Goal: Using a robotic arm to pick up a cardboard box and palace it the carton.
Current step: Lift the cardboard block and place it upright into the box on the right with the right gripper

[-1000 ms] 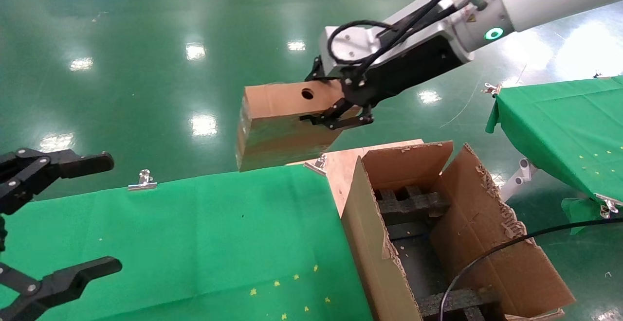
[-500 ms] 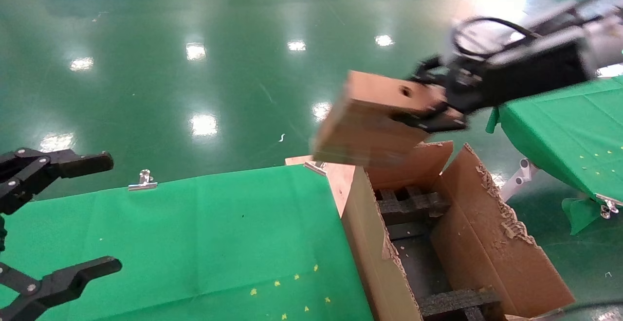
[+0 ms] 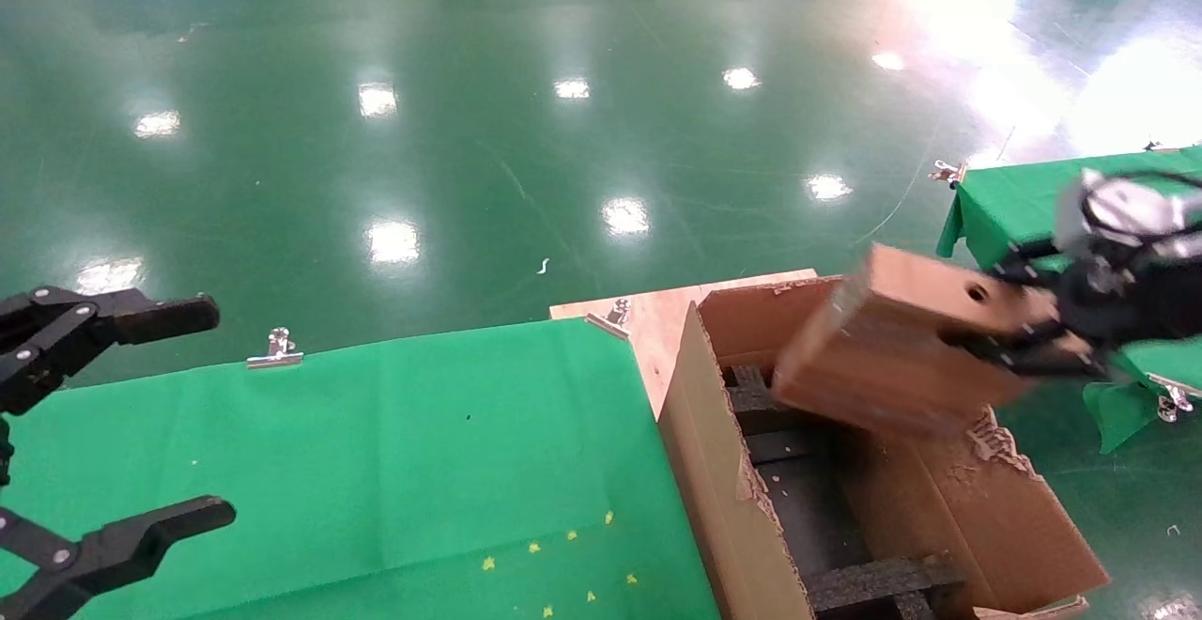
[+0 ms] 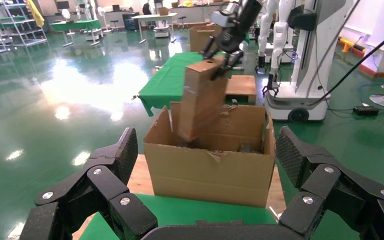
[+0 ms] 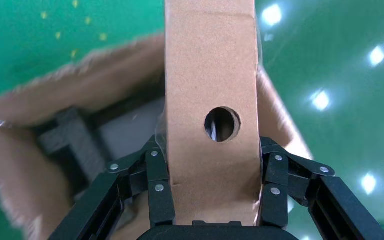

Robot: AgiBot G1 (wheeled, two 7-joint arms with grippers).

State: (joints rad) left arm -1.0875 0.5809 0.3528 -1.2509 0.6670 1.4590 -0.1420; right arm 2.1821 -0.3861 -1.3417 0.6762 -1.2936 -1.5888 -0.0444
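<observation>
The right gripper (image 3: 1038,343) is squeezing the cardboard box (image 3: 883,352) tight, with one black finger (image 5: 157,185) pressed on each side of it. The box hangs tilted in the air, right over the open top of the carton (image 3: 751,498), with its low end dipping toward the inside. It has one small round hole (image 5: 222,124) in the narrow face that looks up. From the left wrist camera, the same box (image 4: 200,97) stands tall above the carton (image 4: 210,172), with the right gripper (image 4: 220,57) clamped on its top end. The left gripper (image 3: 103,432) sits far off at the left side, just over the green cloth (image 3: 376,451), and its two fingers are spread wide apart with nothing between them. I count one small box, one big carton and two grippers. The carton has ragged torn flaps (image 3: 986,437), and black foam pieces (image 3: 873,582) lie inside it. It stands just beside the table with the green cloth, which is held on by silver clips (image 3: 274,348). A bare wooden board (image 3: 657,315) pokes out at the far corner by the carton. A second table with a green cloth (image 3: 1014,197) stands to the right. The floor (image 3: 470,131) is shiny dark green and shows bright spots from the ceiling lights. The left wrist view shows a white robot (image 4: 300,60) and shelves farther back.
</observation>
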